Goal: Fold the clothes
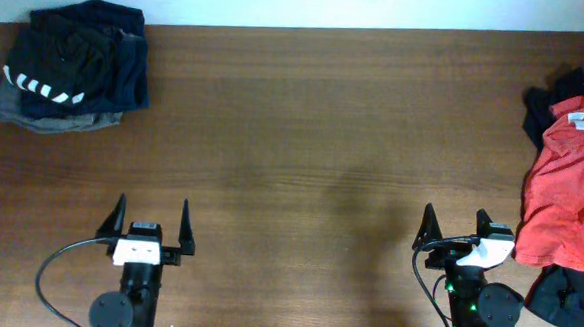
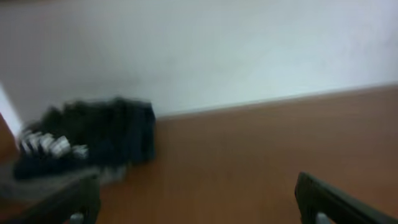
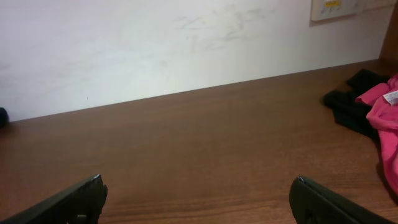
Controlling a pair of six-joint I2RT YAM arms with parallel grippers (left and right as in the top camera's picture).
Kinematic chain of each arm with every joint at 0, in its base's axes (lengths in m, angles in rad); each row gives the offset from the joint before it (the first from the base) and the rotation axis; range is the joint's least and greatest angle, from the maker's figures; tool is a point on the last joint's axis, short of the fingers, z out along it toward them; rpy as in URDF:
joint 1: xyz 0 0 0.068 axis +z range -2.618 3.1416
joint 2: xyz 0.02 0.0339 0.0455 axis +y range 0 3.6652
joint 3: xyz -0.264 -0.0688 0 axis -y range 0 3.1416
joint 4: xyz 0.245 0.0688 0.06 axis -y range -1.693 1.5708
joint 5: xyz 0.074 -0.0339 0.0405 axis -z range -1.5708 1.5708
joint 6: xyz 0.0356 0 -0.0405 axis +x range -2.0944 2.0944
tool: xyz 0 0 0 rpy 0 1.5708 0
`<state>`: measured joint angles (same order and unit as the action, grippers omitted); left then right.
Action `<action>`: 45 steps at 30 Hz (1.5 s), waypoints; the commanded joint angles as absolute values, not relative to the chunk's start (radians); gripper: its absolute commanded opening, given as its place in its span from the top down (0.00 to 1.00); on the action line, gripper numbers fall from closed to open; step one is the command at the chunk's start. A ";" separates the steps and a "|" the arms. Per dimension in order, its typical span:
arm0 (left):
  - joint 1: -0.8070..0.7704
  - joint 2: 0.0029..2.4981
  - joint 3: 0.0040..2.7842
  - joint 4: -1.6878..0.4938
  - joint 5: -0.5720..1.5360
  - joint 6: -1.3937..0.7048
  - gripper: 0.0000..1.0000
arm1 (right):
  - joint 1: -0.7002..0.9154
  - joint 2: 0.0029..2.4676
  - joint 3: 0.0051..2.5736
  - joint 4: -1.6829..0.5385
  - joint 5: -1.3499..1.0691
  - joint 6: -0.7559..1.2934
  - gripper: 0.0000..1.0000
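Evidently between garments, both arms waited at the near edge of the table (image 1: 314, 135) with nothing in either grip. The left gripper (image 1: 153, 208) sat toward the table's left side, its jaws spread wide and empty. The right gripper (image 1: 455, 217), toward the table's right side, was likewise spread and empty.

The clothes lay in two lots at opposite ends of the table. A compact stack (image 1: 72, 67) occupied the far left corner, topped by a blackish-green garment (image 1: 78, 47) with a short white stripe print (image 1: 44, 88), navy and grey layers showing beneath it. At the table's right edge a red garment (image 1: 571, 188) sprawled unfolded, a white tag (image 1: 578, 120) at its neck, over black fabric (image 1: 565, 298) that showed at both its far and near ends.

The step in hand appeared to be fetching the next loose piece, the stack looking finished. That move would likely fall to the right arm, the nearer one. It would need to pinch the red layer alone and draw it toward the table's middle, where both arms could flatten it.
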<state>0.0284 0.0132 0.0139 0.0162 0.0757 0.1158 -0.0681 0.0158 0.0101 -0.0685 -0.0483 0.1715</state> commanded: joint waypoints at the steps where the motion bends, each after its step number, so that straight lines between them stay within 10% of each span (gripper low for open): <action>1: 0.033 0.005 0.008 -0.053 0.079 0.115 0.01 | -0.059 0.009 0.006 -0.075 -0.040 0.162 0.01; 45: 0.033 0.007 0.009 -0.076 0.071 0.114 0.01 | -0.059 0.009 0.006 -0.075 -0.040 0.162 0.01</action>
<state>0.0284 0.0128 0.0097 -0.0658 0.0711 0.1158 -0.0681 0.0158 0.0101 -0.0685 -0.0486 0.1715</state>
